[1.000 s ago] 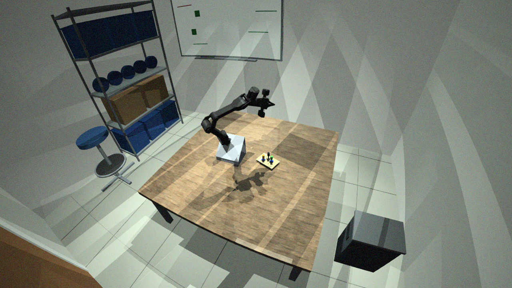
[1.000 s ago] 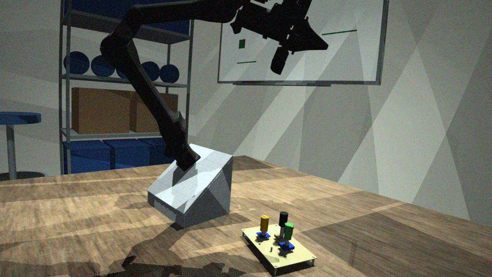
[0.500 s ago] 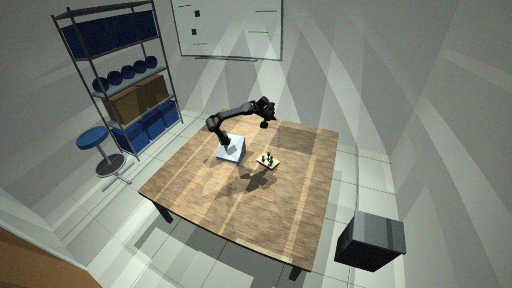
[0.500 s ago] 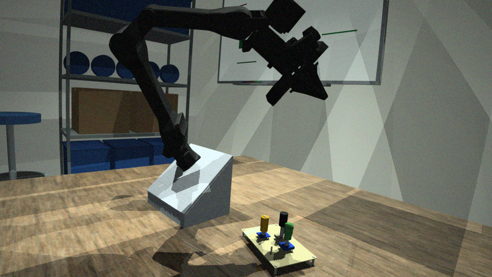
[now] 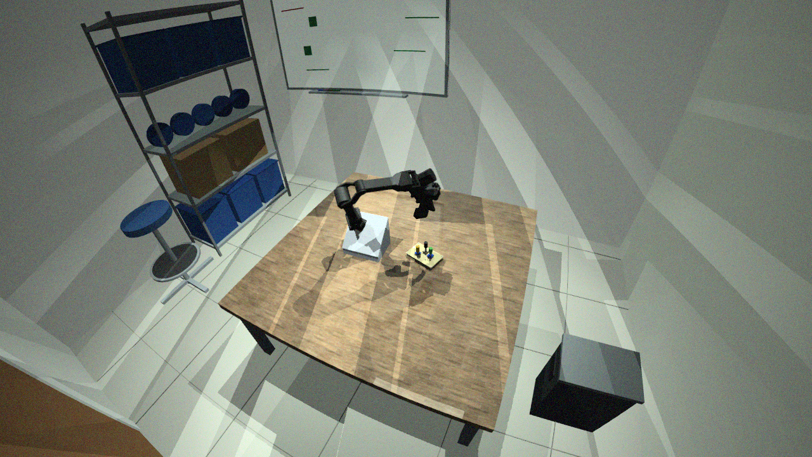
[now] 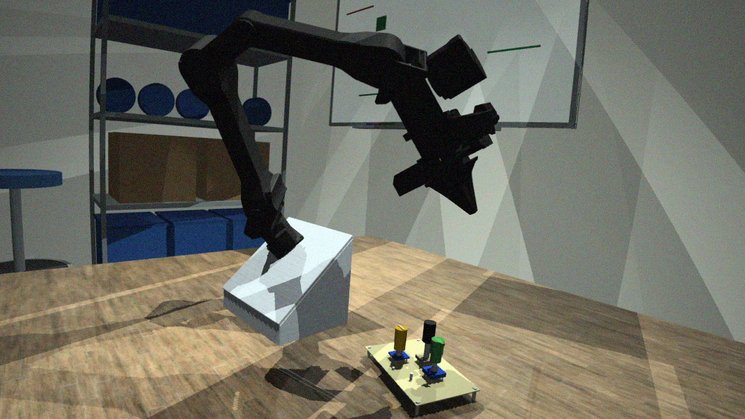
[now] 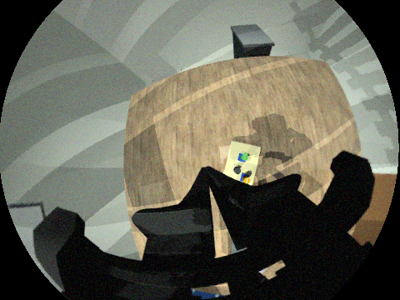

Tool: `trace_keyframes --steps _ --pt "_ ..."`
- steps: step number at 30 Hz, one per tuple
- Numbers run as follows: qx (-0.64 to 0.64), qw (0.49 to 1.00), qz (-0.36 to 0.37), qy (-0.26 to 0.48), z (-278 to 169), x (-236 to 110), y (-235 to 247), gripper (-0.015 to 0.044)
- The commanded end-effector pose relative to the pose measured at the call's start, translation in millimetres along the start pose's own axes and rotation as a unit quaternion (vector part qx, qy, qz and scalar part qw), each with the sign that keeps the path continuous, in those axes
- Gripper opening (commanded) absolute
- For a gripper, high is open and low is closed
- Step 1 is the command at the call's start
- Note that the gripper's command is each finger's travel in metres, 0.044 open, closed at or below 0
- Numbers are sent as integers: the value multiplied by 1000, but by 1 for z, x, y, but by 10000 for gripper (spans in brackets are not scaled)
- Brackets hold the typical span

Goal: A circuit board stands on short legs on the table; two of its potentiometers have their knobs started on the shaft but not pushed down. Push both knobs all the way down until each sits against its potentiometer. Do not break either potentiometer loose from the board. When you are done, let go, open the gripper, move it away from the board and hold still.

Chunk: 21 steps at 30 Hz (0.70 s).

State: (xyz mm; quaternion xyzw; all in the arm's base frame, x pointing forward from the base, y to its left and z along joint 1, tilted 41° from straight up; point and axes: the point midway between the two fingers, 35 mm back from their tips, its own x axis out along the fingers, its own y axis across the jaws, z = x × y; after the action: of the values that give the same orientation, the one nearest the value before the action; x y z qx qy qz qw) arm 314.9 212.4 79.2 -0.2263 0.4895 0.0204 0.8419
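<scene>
Wooden table (image 5: 351,318), broad and square-cornered, carrying everything in play, with wide bare stretches toward the near and right-hand edges. Pale wedge-shaped base (image 6: 297,289) set toward the far-left part of the top, black arm (image 6: 229,130) rising from it, bending at the elbow and reaching out over the table toward the board side. Gripper (image 6: 466,200) hanging high in the air, tilted downward, fingers closed tight on nothing. Circuit board (image 6: 447,388) lying on short legs well below and a little toward the camera from the fingertips, well apart from them, near the wedge base but not touching it. In the top view, board (image 5: 431,261) sitting near the table's middle, right of the base, far from every edge. In the wrist view, board (image 7: 245,163) showing just beyond the dark finger tips, partly cut off by them. Three knobs standing upright on the board: yellow knob (image 6: 400,337) at the left, black knob (image 6: 428,330) behind, green knob (image 6: 436,348) at the right front; yellow and green each on a blue potentiometer base. Open air all round between the closed fingers and the knob tops; open table on the board's right and front sides, wedge base close on its left-rear side. Hard to tell from these views how far down each knob sits on its shaft.
</scene>
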Motion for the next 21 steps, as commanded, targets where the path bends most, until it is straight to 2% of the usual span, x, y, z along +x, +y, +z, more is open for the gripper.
trace_keyframes --steps 1,11,21 --pt "-45 998 -27 34 -12 15 -12 0" --pt "-165 974 -75 135 -44 45 -50 0" --pt "-281 923 -90 245 -79 64 -86 0"
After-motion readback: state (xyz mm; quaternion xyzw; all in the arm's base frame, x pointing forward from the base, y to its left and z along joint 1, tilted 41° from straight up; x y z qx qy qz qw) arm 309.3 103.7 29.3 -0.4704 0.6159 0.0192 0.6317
